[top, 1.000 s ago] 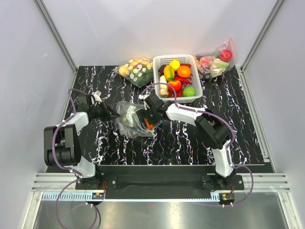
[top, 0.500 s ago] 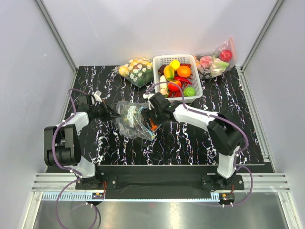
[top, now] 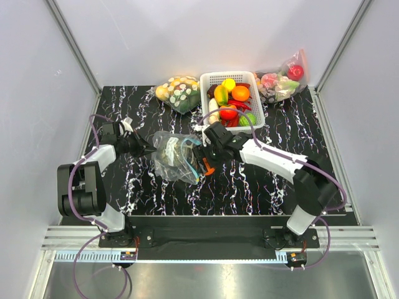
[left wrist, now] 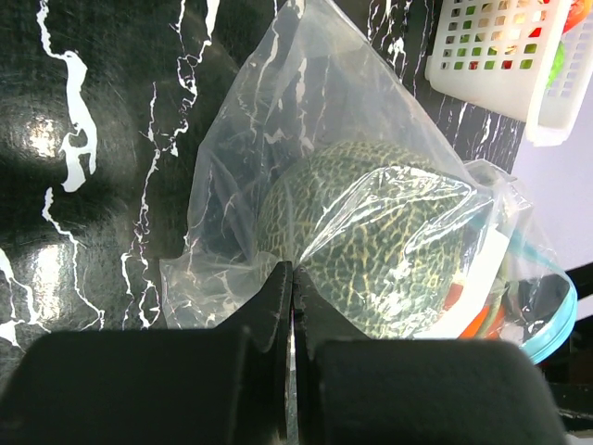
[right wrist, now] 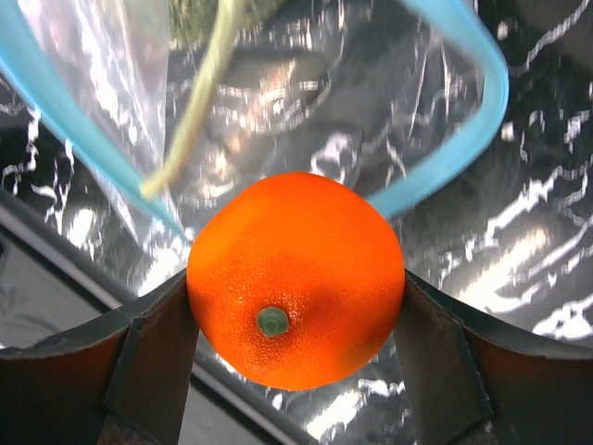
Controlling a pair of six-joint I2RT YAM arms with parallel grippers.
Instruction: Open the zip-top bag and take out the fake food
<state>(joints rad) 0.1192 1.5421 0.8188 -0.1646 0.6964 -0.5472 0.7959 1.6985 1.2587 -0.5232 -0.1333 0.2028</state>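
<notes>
The clear zip-top bag [top: 176,159] lies on the black marbled table with its teal zip strip [right wrist: 468,120] open toward the right. A dark green netted ball [left wrist: 371,246] sits inside it, with a bit of orange showing behind it. My left gripper [left wrist: 292,278] is shut on the bag's closed end at the left [top: 148,147]. My right gripper [top: 207,165] is shut on a round orange fruit [right wrist: 295,278], held just outside the bag's mouth. The orange shows in the top view [top: 209,168] at the bag's right edge.
A white basket [top: 206,106] of plastic produce stands behind the bag. A bag of yellow-and-white spotted items [top: 177,91] lies at the back left, and a bag with a red apple [top: 283,81] at the back right. The basket's corner shows in the left wrist view [left wrist: 491,56].
My right gripper has drawn back to the right and toward the near edge, bringing the orange fruit out of the bag's mouth. The left gripper has kept its hold on the bag.
</notes>
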